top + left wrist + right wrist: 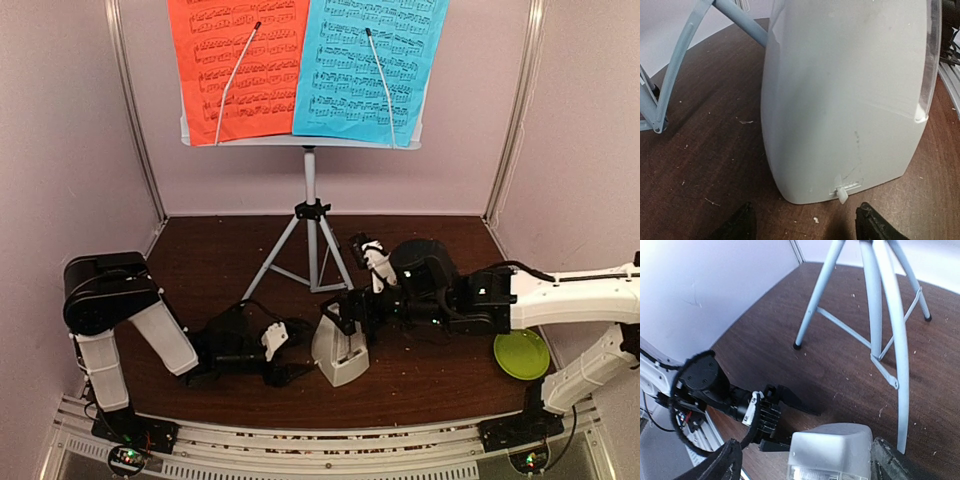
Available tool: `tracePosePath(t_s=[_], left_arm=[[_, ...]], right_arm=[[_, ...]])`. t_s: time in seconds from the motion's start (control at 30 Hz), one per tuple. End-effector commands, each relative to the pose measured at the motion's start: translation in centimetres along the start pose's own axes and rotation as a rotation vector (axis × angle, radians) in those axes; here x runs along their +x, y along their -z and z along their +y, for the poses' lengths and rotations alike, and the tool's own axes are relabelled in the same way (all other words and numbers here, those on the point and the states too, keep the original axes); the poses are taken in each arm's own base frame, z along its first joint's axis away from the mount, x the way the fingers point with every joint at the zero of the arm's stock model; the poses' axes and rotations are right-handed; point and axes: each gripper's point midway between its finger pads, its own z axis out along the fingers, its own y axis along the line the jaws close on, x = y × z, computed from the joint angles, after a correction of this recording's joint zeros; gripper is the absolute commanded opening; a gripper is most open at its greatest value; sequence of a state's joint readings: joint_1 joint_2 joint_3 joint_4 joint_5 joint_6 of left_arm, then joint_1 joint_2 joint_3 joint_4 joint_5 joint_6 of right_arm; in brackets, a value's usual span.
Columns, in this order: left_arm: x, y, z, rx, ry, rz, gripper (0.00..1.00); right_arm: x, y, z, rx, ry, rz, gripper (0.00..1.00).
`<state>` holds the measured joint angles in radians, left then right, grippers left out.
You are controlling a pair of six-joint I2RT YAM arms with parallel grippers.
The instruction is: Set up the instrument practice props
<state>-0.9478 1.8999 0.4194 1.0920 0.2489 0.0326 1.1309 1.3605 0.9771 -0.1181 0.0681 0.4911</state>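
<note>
At the lower middle of the overhead view, the pale-grey metronome [340, 350] stands upright on the brown table [220, 250], just in front of the tripod [310, 235] of the music stand. The left gripper [802, 227] lies low at the metronome's left; in its wrist view the two dark fingertips [737, 225] are spread apart at the bottom edge, with the metronome's base just beyond them and nothing held. The right gripper [807, 460] reaches in from the right of the frame over the metronome's top. Its jaws are wide open on either side of that top, with a clear gap on the left side. High in the overhead frame, the stand's desk [300, 141] carries the red page [235, 60] and the blue page [370, 65] side by side. A lime-green plate [522, 352] lies at the lower right.
</note>
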Motion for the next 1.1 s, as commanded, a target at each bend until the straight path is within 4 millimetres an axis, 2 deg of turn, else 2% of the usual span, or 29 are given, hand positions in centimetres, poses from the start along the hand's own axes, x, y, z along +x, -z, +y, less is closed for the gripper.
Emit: tracePosePath(t_s=[0.0,0.1,0.17,0.27,0.37,0.53,0.7,0.9,1.07], left_arm=[[-2.8,1.7,0.8,-0.048,0.019,-0.097,0.7],[-3.2,2.7,1.3,-0.087,0.057,-0.107,0.67],[-3.6,3.5,1.8,-0.125,0.093,-0.124,0.65],[-4.1,4.3,2.4,-0.16,0.16,-0.147,0.64],[-5.0,4.8,3.0,-0.185,0.285,-0.187,0.62],[-4.7,6.1,3.2,-0.199,0.459,-0.235,0.57],[-4.0,6.6,3.6,-0.236,0.557,-0.187,0.54],[-3.8,7.8,3.9,-0.301,0.585,-0.089,0.54],[-6.2,9.3,4.1,-0.347,0.596,-0.098,0.55]], right_arm=[[-2.8,3.4,-1.0,-0.017,-0.036,-0.108,0.89],[-2.0,4.9,-4.3,0.025,-0.069,-0.126,0.88],[-0.1,5.1,-7.1,0.062,-0.095,-0.11,0.84],[2.4,4.9,-10.4,0.119,-0.114,-0.079,0.75],[4.3,3.9,-12.1,0.145,-0.112,-0.046,0.63],[7.4,0.9,-12.3,0.116,-0.11,0.043,0.47],[9.3,-1.8,-12.0,0.062,-0.12,0.083,0.35],[11.4,-3.8,-10.3,-0.027,-0.139,0.123,0.32],[12.9,-4.1,-8.4,-0.068,-0.136,0.149,0.31]])
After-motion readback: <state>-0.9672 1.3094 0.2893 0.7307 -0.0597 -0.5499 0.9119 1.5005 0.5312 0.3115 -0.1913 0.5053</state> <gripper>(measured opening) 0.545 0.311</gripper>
